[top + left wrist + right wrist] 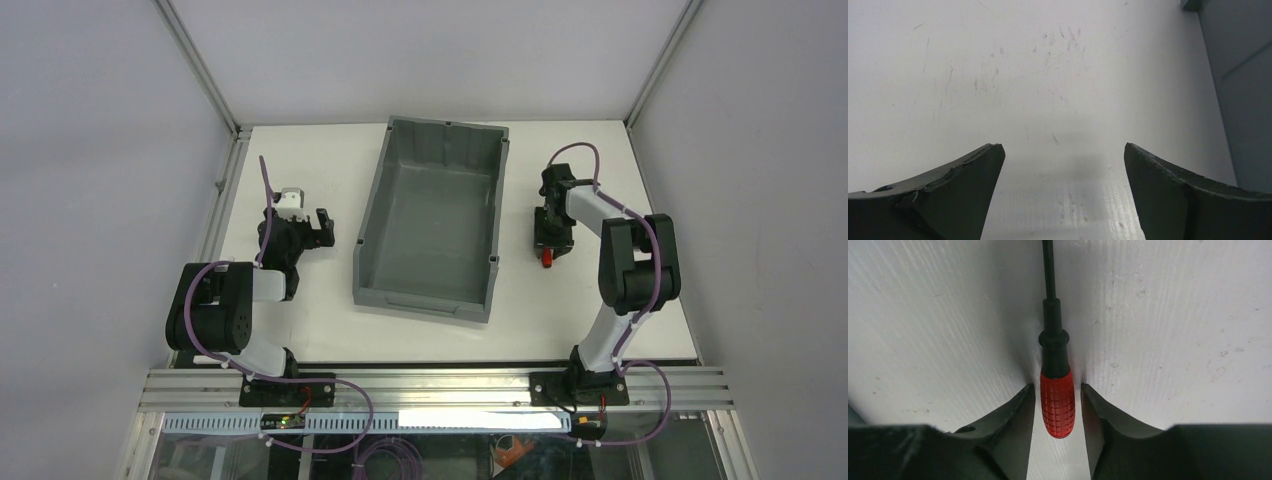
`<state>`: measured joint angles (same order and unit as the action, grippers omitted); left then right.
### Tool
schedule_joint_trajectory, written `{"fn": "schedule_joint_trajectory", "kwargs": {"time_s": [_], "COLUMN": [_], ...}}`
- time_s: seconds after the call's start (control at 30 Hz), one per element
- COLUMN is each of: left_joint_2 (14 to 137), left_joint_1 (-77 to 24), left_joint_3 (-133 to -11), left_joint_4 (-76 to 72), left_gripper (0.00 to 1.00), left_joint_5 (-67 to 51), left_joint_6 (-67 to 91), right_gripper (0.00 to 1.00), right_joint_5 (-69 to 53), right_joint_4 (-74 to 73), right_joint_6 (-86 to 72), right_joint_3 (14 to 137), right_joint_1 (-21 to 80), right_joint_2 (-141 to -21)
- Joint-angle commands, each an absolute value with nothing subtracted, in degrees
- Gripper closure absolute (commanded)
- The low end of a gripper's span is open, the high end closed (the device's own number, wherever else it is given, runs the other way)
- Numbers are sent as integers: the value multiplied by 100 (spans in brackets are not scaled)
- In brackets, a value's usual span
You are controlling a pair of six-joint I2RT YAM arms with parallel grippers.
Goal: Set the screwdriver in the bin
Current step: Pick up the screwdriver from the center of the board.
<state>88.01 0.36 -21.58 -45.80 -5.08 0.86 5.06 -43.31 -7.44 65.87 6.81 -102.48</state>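
From where I stand, the small screwdriver with the stubby red ribbed handle and thin black shaft (1057, 405) lies flat on the white counter (300, 170), just to the right of the large grey plastic bin with tall walls (372, 215) and outside it. The right tool (1058, 390) is down over it, one dark finger on each side of the red handle. A thin sliver of counter shows on both sides, so I judge it not yet clenched. The step in hand looks like the grasp. To do it well, I'd have the fingers close evenly on the ribbed red part, not the narrow black collar, so the screwdriver neither rolls nor tips. It should then be lifted well above the bin's right wall before being carried left, and let go low over the bare grey floor. The left tool (1063, 150) hovers with its fingers spread wide over scuffed counter on the bin's other side, holding nothing and well out of the way
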Motion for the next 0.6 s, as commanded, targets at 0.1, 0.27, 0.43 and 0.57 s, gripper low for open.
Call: {"fn": "schedule_joint_trajectory", "kwargs": {"time_s": [0.1,0.27,0.43,0.57], "left_joint_2": [8631,8631,8630,8631], "left_joint_1": [9,11,10,9], "left_joint_3": [-2109,-2110,-2112,-2109], "left_joint_4": [-4772,-4772,-4772,-4772], "left_gripper": [1,1,1,1], "left_joint_5": [-632,-633,-630,-632], "left_joint_6": [141,141,141,145], "right_gripper": [72,85,95,100], "right_joint_5": [615,611,479,392], "right_joint_4": [-4219,-4318,-4406,-4518], "right_joint_6": [-739,-738,-788,-816], "right_joint_3": [6622,6687,6709,6720], "right_joint_1": [648,648,650,650], "right_joint_2": [-10327,-10320,-10101,-9847]}}
